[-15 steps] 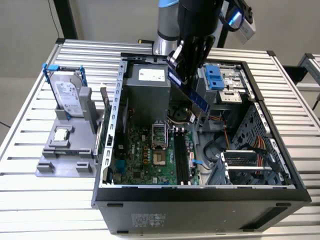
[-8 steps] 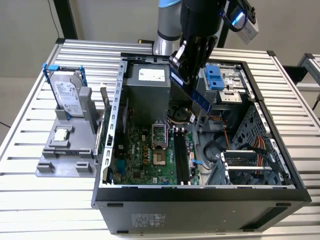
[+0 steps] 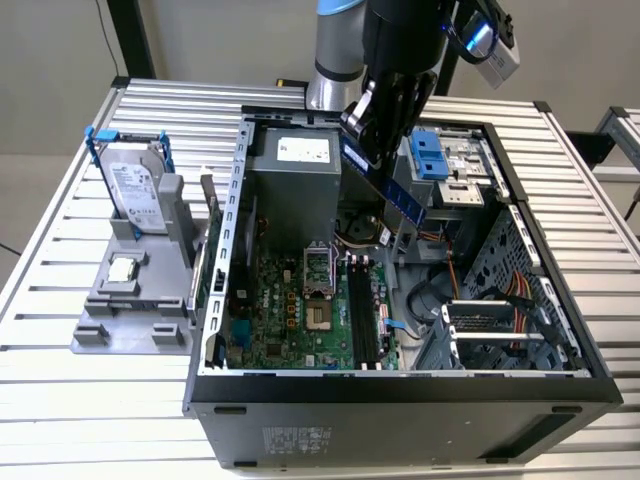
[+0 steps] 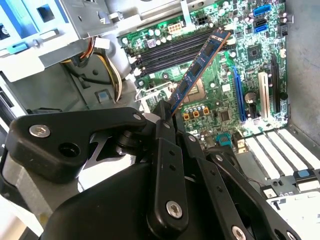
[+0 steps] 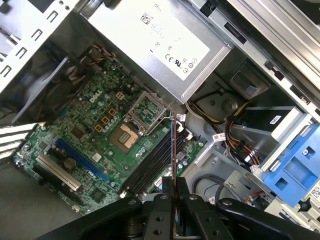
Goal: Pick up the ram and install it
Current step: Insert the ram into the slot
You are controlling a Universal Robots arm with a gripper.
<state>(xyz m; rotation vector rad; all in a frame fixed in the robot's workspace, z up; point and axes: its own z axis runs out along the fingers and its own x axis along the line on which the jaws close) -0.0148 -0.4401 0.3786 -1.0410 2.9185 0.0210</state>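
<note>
The ram point(image 3: 392, 190) is a long dark blue stick, and my gripper point(image 3: 366, 148) is shut on its upper end. It hangs tilted in the air above the open computer case point(image 3: 400, 385), over the motherboard point(image 3: 300, 310). In the second wrist view the ram point(image 4: 201, 64) juts out from the black fingers point(image 4: 164, 131) toward the black memory slots point(image 4: 170, 47). The first wrist view has the ram point(image 5: 173, 145) edge-on as a thin line above the memory slots point(image 5: 150, 167). It touches no slot.
A grey power supply point(image 3: 292, 175) sits at the back of the case, beside the open processor socket point(image 3: 317, 265). A blue drive cage point(image 3: 432, 155) and loose cables point(image 3: 480, 290) lie on the exterior view's right. Left of the case, a grey fixture point(image 3: 130, 315) holds a hard drive point(image 3: 135, 188) and a processor chip point(image 3: 122, 268).
</note>
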